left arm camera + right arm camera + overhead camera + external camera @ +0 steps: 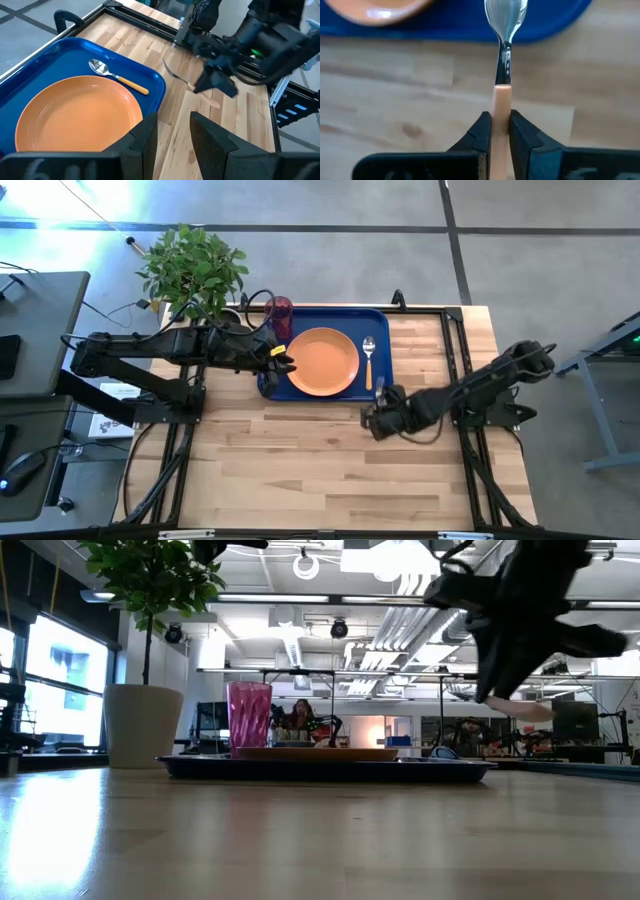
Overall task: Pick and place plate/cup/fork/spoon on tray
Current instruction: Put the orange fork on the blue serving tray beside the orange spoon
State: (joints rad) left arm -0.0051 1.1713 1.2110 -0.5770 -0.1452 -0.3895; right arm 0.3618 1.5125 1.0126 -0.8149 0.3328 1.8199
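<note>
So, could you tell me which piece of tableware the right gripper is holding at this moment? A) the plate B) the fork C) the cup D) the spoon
B: the right gripper's fingers pinch the orange handle of the fork, while the spoon, the cup and the plate already sit on the tray.

The tray is crowded — plate at centre, cup toward 11 o'clock, spoon along 3 o'clock. The left gripper blocks the 9 o'clock rim. Bare blue shows along 12 o'clock — and the wood at 6 o'clock is open.
</note>
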